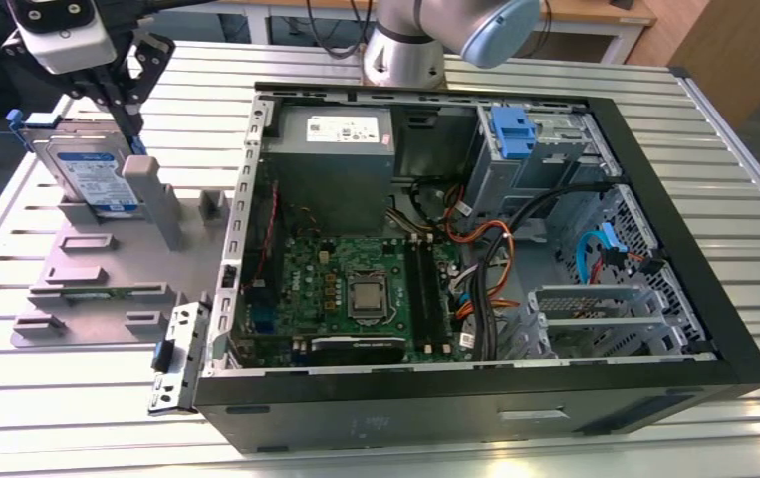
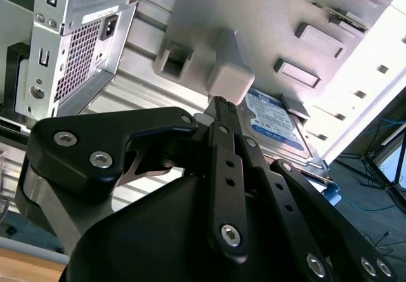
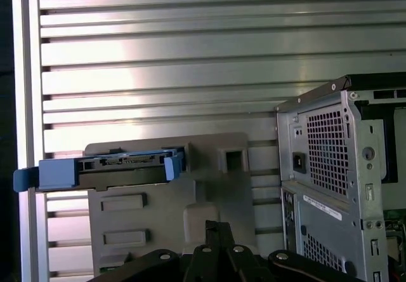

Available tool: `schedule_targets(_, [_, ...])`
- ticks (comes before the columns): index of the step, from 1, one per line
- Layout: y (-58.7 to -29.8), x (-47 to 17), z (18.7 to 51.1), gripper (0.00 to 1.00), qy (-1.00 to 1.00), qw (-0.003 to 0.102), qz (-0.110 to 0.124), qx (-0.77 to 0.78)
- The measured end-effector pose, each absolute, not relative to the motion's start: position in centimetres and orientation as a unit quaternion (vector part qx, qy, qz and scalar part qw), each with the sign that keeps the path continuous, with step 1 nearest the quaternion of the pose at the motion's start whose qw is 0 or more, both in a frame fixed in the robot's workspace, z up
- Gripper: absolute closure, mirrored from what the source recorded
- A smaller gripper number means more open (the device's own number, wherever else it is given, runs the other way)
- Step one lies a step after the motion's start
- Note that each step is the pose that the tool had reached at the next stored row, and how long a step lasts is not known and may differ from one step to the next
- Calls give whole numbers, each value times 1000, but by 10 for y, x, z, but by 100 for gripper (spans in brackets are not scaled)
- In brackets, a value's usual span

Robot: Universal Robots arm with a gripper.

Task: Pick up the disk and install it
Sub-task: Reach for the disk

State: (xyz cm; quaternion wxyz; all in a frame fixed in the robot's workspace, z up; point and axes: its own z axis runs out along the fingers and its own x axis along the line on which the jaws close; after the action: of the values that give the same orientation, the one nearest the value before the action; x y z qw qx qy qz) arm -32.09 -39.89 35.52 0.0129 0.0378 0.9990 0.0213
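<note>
Silver drive with the white-and-blue label, aka the disk (image 1: 88, 177), is standing on its edge in a grey holder plate (image 1: 88, 269), with a blue bracket wrapped round its sides. It's right under the jaws, a touch to the exterior view's left of their tips. It hasn't been lifted; it sits in its slot on the plate.

The jaws look pressed together with nothing between them. In the first wrist view they run in to a single tip. They hang just over the disk's top edge, close to it, but I can't tell if they touch it.

Directly below the tips there's a grey upright post (image 1: 143, 189) on the same plate, just beside the disk. In the second wrist view the post (image 2: 229, 79) sits at the end of the jaws with the disk (image 2: 273, 120) next to it.

The holder plate lies flat on the slatted metal table (image 1: 34, 388). Well away from the jaws, toward the exterior view's right, is the open computer case (image 1: 486, 393) lying on its side. Inside it are the grey power supply (image 1: 333, 139), the green motherboard (image 1: 353, 284) and a blue latch piece (image 1: 513, 129). The arm's base (image 1: 406, 55) stands behind the case.
</note>
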Motion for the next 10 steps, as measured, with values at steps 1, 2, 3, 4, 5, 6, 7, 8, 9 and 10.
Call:
schedule_targets(1, [-399, -321, 355, 89, 999, 13, 21, 38])
schedule_targets(2, [-399, -322, 355, 89, 999, 13, 21, 38])
schedule_targets(3, [-399, -322, 355, 89, 999, 13, 21, 38])
schedule_targets(4, [-399, -322, 355, 89, 999, 13, 21, 38])
schedule_targets(5, [-399, -323, 355, 89, 999, 13, 21, 38])
schedule_targets(6, [-399, -323, 355, 89, 999, 13, 21, 38])
schedule_targets(7, [-399, -323, 355, 89, 999, 13, 21, 38])
schedule_targets(8, [-399, -324, 355, 89, 999, 13, 21, 38])
schedule_targets(9, [-399, -324, 355, 89, 999, 13, 21, 38])
schedule_targets(10, [-399, -324, 355, 89, 999, 13, 21, 38])
